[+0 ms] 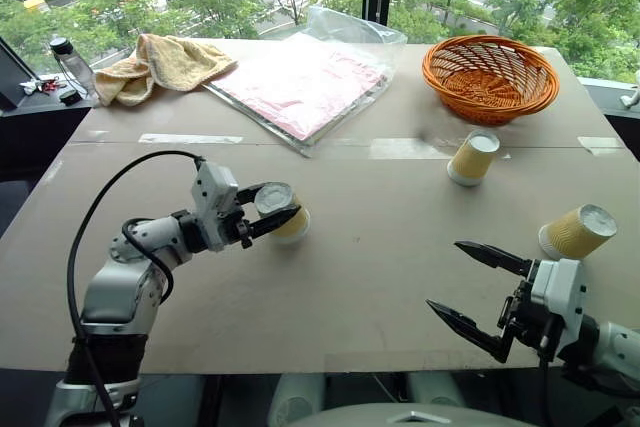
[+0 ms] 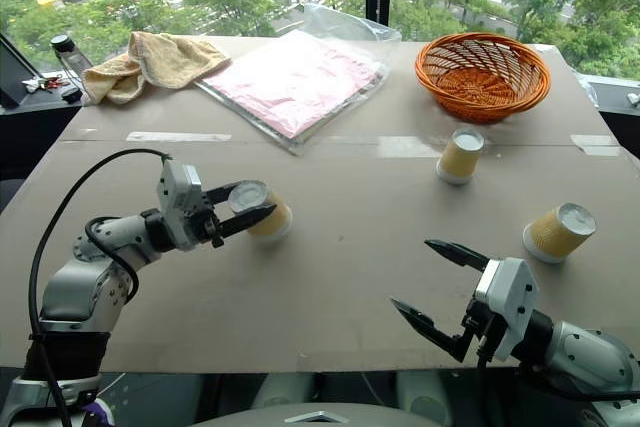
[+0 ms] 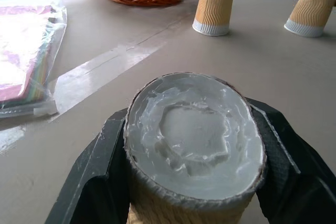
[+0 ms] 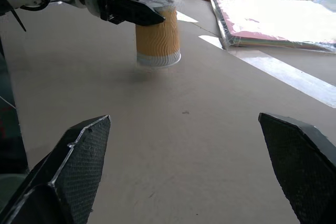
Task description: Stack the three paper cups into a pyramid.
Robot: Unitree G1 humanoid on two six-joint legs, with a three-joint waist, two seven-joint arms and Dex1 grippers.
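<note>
On the table (image 1: 330, 277), well in front of the orange basket (image 1: 490, 77), three paper cups stand inverted and apart; no pyramid exists yet. Left gripper (image 1: 268, 212) is clamped on the nearest cup (image 1: 282, 209), far from the basket; right gripper (image 1: 478, 289) is spread wide, empty. Second cup (image 1: 472, 157) sits just before the basket, third cup (image 1: 578, 232) nearer its right. All stacking apparently remains.
</note>
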